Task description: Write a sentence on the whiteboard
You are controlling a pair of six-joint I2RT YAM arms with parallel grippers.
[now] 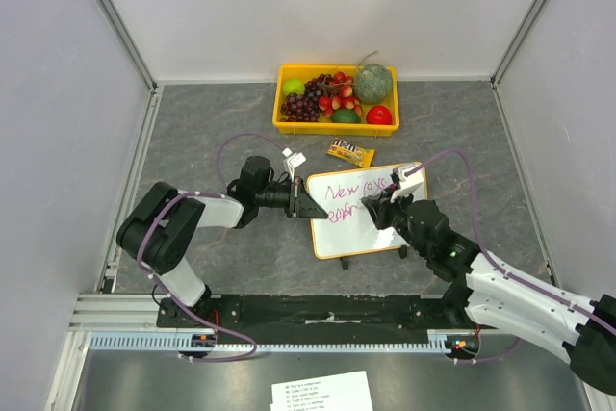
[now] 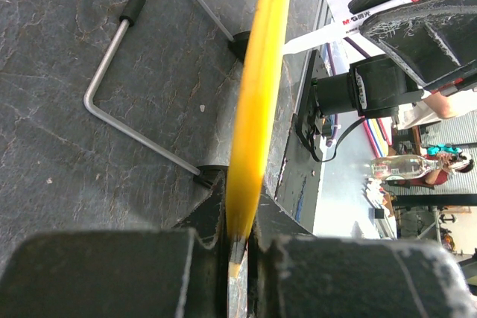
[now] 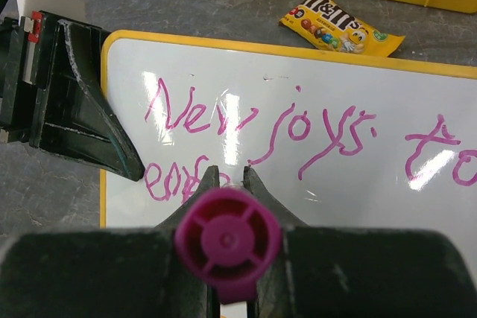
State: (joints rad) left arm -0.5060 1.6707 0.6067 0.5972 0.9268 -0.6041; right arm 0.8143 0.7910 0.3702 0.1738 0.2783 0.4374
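The whiteboard (image 1: 351,238), a white board in a yellow-orange frame, lies tilted at mid-table. My left gripper (image 1: 306,204) is shut on its left edge; in the left wrist view the frame's edge (image 2: 257,109) runs up from between the jaws of that gripper (image 2: 238,247). My right gripper (image 1: 372,205) hovers over the board, shut on a magenta marker (image 3: 227,240), whose tip is hidden behind the jaws. The sentence (image 3: 261,121), in pink strokes, reads "New joys to" with a short second line starting "enjo" beside the gripper (image 3: 227,176).
A yellow crate (image 1: 332,127) of fruit stands at the back. A candy packet (image 1: 349,152) lies just beyond the board. The board's wire stand (image 2: 112,109) rests on the table. A printed paper sheet (image 1: 320,392) lies below the arm bases.
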